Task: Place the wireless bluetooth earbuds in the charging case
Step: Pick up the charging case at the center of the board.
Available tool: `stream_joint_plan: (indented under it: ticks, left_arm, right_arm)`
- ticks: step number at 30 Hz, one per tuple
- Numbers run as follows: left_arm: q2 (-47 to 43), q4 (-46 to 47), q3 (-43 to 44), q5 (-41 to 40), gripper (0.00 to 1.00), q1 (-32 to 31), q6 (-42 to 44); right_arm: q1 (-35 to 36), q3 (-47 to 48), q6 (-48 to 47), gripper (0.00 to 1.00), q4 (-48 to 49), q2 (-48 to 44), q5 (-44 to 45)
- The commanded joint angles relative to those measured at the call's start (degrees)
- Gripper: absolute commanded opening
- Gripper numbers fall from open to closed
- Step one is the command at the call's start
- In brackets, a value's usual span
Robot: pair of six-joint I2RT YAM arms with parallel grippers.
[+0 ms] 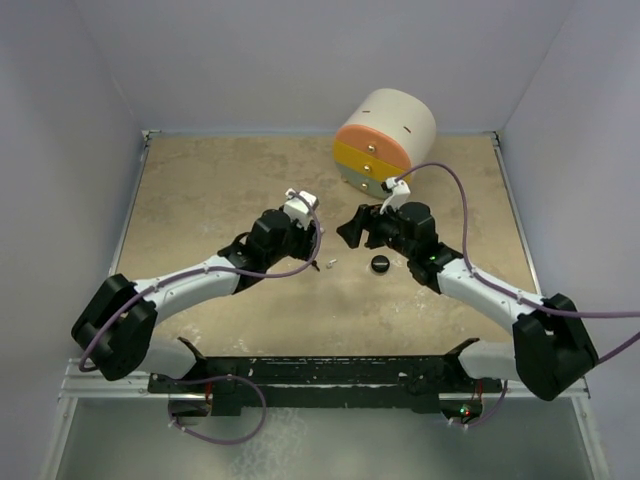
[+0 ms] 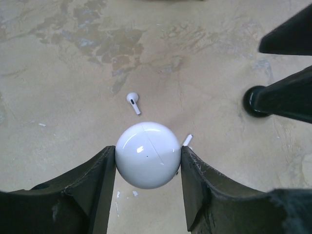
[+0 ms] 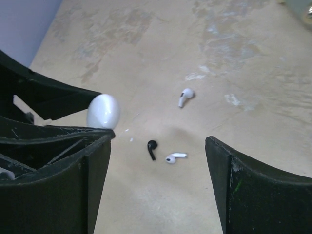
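Plenty of room on the left half of the surface (image 1: 200,190), bare and wide. The centre is crowded. The left gripper (image 2: 148,152) clamps the white charging case (image 2: 146,163), and the right gripper (image 3: 158,140), fingers (image 3: 253,190) spread wide, stands just beside it. In the narrow lane between them lie two white earbuds (image 3: 185,96) (image 3: 176,157) and a black earbud (image 3: 152,148), close together. A black puck (image 1: 380,264) sits right by the right gripper. The cream-and-orange cylinder (image 1: 385,140) blocks the far right, and walls (image 1: 300,60) close three sides.
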Motion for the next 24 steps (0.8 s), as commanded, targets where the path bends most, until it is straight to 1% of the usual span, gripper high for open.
stream_joint_plan:
  ticks: [1, 6, 15, 24]
  left_arm:
    - [-1.02, -2.87, 1.06, 3.09, 0.00, -2.11, 2.55]
    - [-1.11, -3.92, 2.10, 4.10, 0.00, -4.26, 4.07]
    - [-2.14, -3.20, 1.47, 6.09, 0.00, -4.89, 7.20]
    - [-0.88, -1.65, 2.97, 8.12, 0.00, -5.07, 7.46]
  right_arm:
    - [-0.43, -0.73, 2.33, 0.79, 9.36, 2.68, -10.54]
    - [-2.00, -1.09, 3.06, 0.73, 13.57, 5.09, -16.81]
    - [-4.22, -3.66, 3.90, 0.65, 18.16, 7.77, -26.73]
    - [-4.22, -6.57, 5.34, 0.57, 23.67, 9.81, -30.32]
